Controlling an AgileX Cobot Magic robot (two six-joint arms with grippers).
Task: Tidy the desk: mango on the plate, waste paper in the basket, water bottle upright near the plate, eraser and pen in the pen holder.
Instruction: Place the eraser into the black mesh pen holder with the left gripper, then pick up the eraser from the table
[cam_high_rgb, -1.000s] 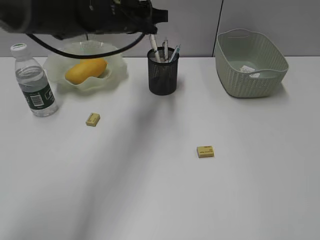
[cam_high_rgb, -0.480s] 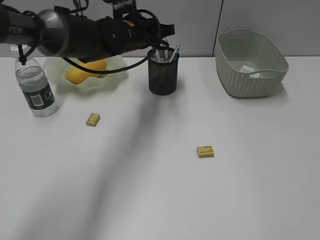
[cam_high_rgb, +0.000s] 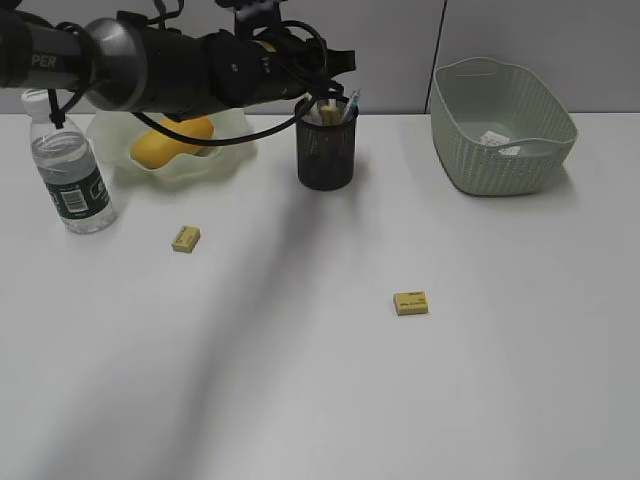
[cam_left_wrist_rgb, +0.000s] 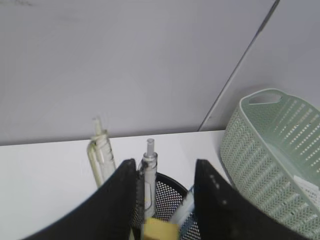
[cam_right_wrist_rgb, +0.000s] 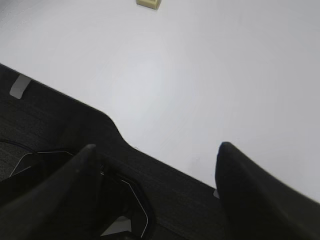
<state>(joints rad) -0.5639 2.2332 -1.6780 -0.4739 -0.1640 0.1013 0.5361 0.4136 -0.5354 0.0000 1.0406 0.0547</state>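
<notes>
My left gripper (cam_high_rgb: 326, 96) hangs right over the black mesh pen holder (cam_high_rgb: 325, 160), jaws open. A yellow eraser (cam_left_wrist_rgb: 160, 231) sits low between them at the cup's mouth (cam_left_wrist_rgb: 212, 197), clear of the right finger. Clear pens (cam_left_wrist_rgb: 149, 167) stand in the cup. The mango (cam_high_rgb: 175, 140) lies in the wavy pale green plate (cam_high_rgb: 232, 128). Left of the plate the water bottle (cam_high_rgb: 70, 175) stands upright. The waste paper (cam_high_rgb: 495, 139) is inside the sage-green basket (cam_high_rgb: 500, 165). My right gripper (cam_right_wrist_rgb: 157, 147) is open and empty over the desk's near edge.
Two more yellow erasers lie on the white desk: one (cam_high_rgb: 186, 238) in front of the plate, one (cam_high_rgb: 411, 303) near the middle, also at the top of the right wrist view (cam_right_wrist_rgb: 148, 3). A grey wall runs behind the desk.
My left arm came down over the pen holder, its jaws widened, and the eraser now shows at the cup's mouth. The right arm has not moved.
</notes>
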